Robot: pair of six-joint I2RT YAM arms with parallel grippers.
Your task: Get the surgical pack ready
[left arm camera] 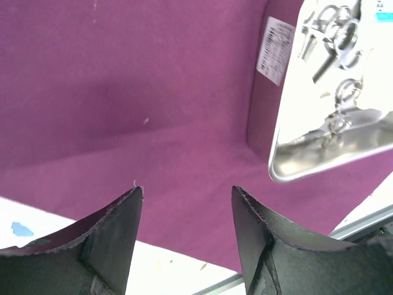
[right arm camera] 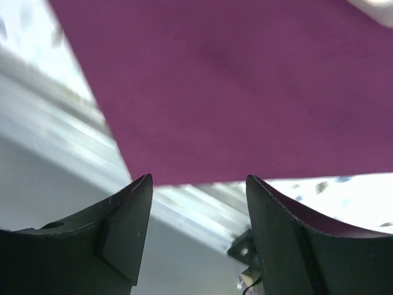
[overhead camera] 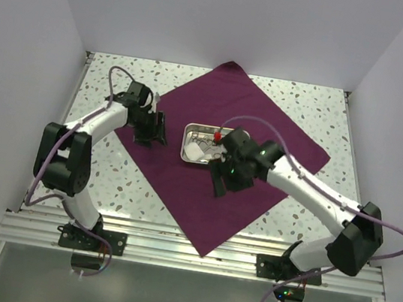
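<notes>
A plum cloth (overhead camera: 180, 193) lay as a diamond on the speckled desk (overhead camera: 306, 113), one corner reaching toward the far edge and the opposite corner at the near edge. A steel tray (overhead camera: 185, 141) sat about the cloth's middle, holding silver scissors (left arm camera: 334, 37) and a white gauze pad (overhead camera: 195, 152). The left fingers (left arm camera: 113, 233) stood well parted with nothing between them, above the cloth on the tray's left-edge side. The right fingers (right arm camera: 120, 215) were likewise spread wide and empty, above the cloth just on the tray's near-edge side.
</notes>
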